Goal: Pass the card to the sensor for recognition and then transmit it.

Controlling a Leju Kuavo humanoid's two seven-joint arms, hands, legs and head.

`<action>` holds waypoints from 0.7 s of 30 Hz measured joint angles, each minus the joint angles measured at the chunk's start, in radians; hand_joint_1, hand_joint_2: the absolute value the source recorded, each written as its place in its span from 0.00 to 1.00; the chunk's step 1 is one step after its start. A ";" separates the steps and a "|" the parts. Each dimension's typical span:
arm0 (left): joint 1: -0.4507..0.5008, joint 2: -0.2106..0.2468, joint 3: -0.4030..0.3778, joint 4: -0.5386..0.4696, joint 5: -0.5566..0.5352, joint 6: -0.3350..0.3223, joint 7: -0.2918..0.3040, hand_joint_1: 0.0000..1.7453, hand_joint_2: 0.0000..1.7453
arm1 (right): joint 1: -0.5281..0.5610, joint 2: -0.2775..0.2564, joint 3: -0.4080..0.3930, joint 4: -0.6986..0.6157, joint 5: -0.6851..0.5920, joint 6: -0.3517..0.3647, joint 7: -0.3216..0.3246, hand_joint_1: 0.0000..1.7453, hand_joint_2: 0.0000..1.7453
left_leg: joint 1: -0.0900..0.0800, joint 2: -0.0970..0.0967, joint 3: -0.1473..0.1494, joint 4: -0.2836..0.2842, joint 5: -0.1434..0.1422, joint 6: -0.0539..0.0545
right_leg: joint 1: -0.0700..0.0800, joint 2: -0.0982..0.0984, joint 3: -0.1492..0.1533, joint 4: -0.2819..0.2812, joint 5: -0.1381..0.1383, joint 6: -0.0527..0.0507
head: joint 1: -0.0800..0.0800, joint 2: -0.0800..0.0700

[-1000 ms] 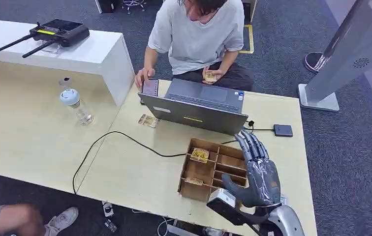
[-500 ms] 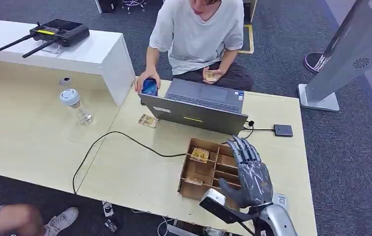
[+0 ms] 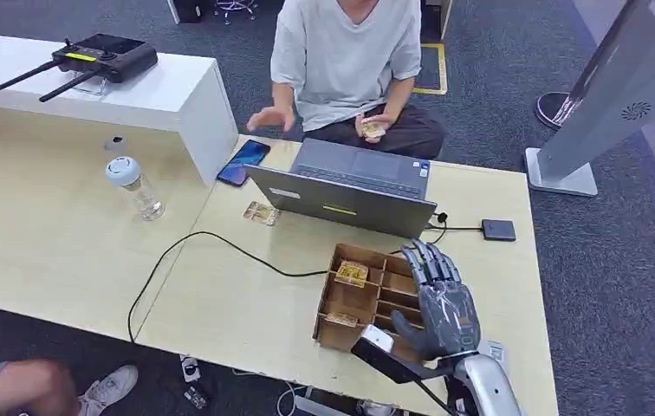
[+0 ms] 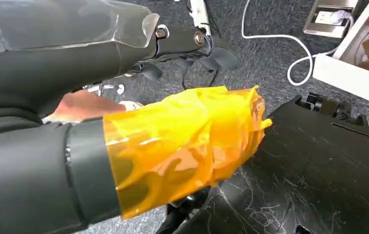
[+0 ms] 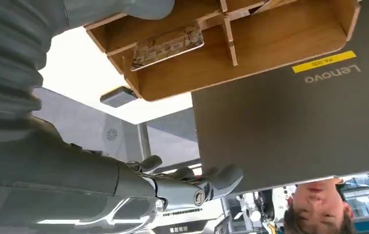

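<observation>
Right hand [image 3: 444, 299] hovers over the wooden divider box [image 3: 352, 303], fingers spread, holding nothing. You've got one card [image 3: 352, 272] lying in a far compartment, another card [image 3: 261, 212] flat on the table [image 3: 237, 295] near the laptop [image 3: 350, 186]. Sensor [image 3: 498, 230] sits w/ its cable beyond the box. Left hand: can't tell its state.

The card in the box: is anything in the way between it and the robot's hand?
Nothing visible blocks it. The right hand hovers open over the right side of the box, and the card lies uncovered in a far left compartment. Only the low dividers stand between them, and the hand is above those.
</observation>
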 joint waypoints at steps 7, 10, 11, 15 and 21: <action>0.000 0.000 0.000 0.000 0.000 0.000 0.000 0.00 0.00 | -0.002 0.000 0.000 0.010 0.004 -0.001 0.005 0.15 1.00 | 0.000 0.000 0.000 0.000 0.000 0.000 | 0.000 0.000 0.000 0.000 0.000 0.000 | 0.000 0.000; 0.000 0.000 0.000 0.000 0.000 0.000 0.000 0.00 0.00 | -0.003 0.000 0.000 0.011 0.006 -0.001 0.005 0.15 1.00 | 0.000 0.000 0.000 0.000 0.000 0.000 | 0.000 0.000 0.000 0.000 0.000 0.000 | 0.000 0.000; 0.000 0.000 0.000 0.000 0.000 0.000 0.000 0.00 0.00 | -0.003 0.000 0.000 0.013 0.006 0.000 0.005 0.15 1.00 | 0.000 0.000 0.000 0.000 0.000 0.000 | 0.000 0.000 0.000 0.000 0.000 0.000 | 0.000 0.000; 0.000 0.000 0.000 0.000 -0.001 0.000 0.002 0.00 0.00 | -0.005 0.000 0.000 0.019 0.013 0.003 0.007 0.12 1.00 | 0.000 0.000 0.000 0.000 0.000 0.000 | 0.000 0.000 0.000 0.000 0.000 0.000 | 0.000 0.000; 0.000 0.000 0.000 0.000 -0.003 -0.002 0.004 0.00 0.00 | -0.011 0.000 0.000 0.035 0.035 0.012 0.024 0.12 1.00 | 0.000 0.000 0.000 0.000 0.000 0.000 | 0.000 0.000 0.000 0.000 0.000 0.000 | 0.000 0.000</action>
